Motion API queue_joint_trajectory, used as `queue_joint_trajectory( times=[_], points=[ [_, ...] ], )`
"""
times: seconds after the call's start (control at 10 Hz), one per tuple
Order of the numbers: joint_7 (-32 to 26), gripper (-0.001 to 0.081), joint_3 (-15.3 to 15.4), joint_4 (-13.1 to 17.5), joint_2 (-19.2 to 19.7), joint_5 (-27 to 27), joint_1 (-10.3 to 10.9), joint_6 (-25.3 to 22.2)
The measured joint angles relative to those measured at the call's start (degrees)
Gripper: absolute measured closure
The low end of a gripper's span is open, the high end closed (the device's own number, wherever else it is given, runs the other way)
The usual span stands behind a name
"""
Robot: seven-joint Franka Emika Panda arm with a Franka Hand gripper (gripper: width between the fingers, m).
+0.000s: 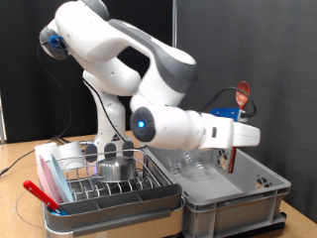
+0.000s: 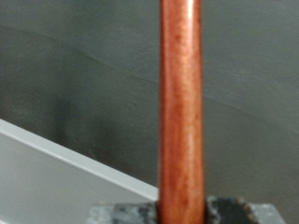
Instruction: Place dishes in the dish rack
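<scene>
The claw (image 1: 234, 149) is closed on a reddish-brown wooden spoon (image 1: 239, 119), held upright, bowl end up, above the large grey crate (image 1: 233, 198). The low silver wire dish rack (image 1: 109, 178) sits at the exterior view's left, a shiny steel bowl (image 1: 117, 169) already inside.

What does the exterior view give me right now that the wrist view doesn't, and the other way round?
Only the exterior view shows the arm, the dish rack at its lower left with a steel bowl in it, and most of the grey crate under the hand. It also shows the wooden spoon's bowl end sticking up above the hand.

Only the wrist view shows the handle's reddish grain close up, against the dark grey backdrop.

Both show the wooden spoon held upright between the fingers.
</scene>
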Motion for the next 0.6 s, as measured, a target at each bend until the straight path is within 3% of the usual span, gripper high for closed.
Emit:
queue_joint_trajectory(
  times=[0.3, 0.4, 0.6],
  points=[
    [0.3, 0.0706, -0.2, 3.8, 1.1, 0.9, -3.6, -10.1],
    [0.3, 0.0706, 0.5, 3.9, 1.1, 1.1, -4.7, -11.6],
    [0.8, 0.0706, 0.1, 3.7, 1.1, 1.3, -4.5, -11.3]
  ],
)
